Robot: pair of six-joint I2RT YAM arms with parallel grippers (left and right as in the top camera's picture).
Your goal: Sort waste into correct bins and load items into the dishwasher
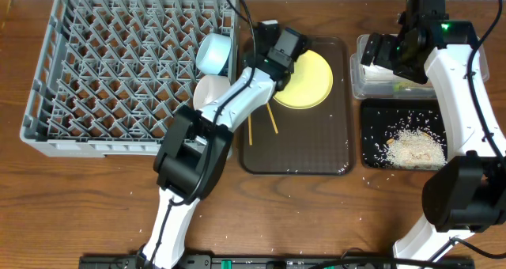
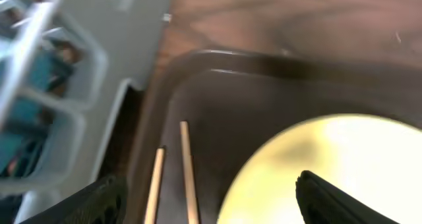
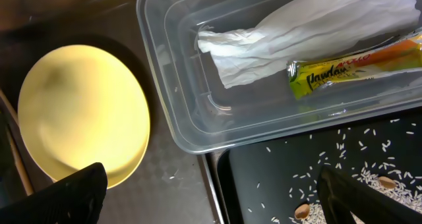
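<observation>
Black tray (image 1: 371,119) nearest right, rice (image 1: 411,146) heaped inside. Chopsticks (image 1: 273,123) on brown tray (image 1: 308,146), bare room around. Beyond: yellow plate (image 1: 304,79) under left pincer (image 2: 211,197), spread wide, empty. Right pincer (image 3: 217,194) likewise agape over clear tub (image 3: 171,118) rim; napkin (image 3: 297,26), wrapper (image 3: 356,66) inside.

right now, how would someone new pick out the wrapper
Find the clear plastic tub beside the black tray scattered with rice. Inside it lies the wrapper, against a crumpled white napkin. It is the only flat, printed green-and-yellow strip there.
</observation>
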